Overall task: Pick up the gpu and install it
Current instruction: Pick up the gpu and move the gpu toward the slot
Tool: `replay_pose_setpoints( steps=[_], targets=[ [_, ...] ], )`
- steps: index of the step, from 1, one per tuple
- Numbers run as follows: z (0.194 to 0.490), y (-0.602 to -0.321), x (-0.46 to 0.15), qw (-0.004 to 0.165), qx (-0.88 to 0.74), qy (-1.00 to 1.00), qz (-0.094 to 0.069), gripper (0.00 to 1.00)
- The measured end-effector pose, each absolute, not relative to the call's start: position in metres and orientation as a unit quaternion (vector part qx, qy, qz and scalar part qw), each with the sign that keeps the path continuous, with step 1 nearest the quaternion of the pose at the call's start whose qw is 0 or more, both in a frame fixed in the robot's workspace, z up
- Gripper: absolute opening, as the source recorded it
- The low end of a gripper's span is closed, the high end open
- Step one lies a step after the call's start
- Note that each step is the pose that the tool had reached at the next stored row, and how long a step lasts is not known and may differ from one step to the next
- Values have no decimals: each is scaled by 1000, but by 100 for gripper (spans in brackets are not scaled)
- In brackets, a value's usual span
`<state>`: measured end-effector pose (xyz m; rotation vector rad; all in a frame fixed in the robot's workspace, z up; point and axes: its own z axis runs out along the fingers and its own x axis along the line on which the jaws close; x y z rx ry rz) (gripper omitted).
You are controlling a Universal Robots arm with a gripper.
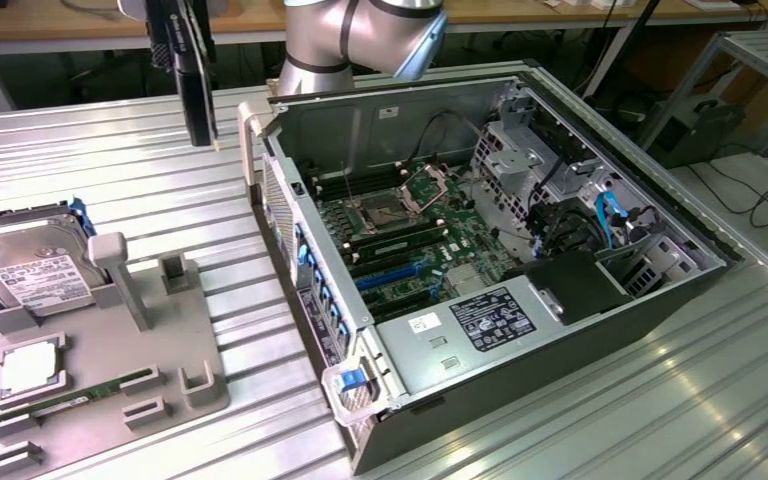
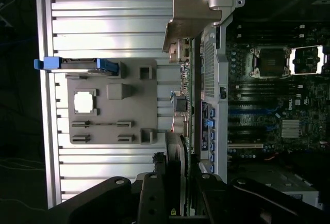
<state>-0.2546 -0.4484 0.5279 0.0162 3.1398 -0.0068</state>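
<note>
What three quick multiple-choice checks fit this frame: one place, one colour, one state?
1. Where is the hard drive?
A) inside the computer case
B) on the grey tray at the exterior view's left
C) in the gripper

2. What colour is the frame around the hard drive?
A) red
B) blue
C) yellow

3. What state is the graphics card in?
A) seated in a slot inside the computer case
B) lying flat on the grey tray
C) held by the gripper, outside the computer case

Answers:
1 B: the hard drive leans on the grey tray, apart from the computer case.
2 B: blue ends stick out past the drive's sides.
3 C: the wrist view shows the gripper clamped on the card's edge, and the card hangs upright beside the open computer case.
</note>
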Motion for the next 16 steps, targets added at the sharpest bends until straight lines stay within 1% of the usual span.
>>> replay_pose_setpoints(
  steps=[16],
  targets=[
    [528,-448,-246,1,5,1000,-2,27]
  ],
)
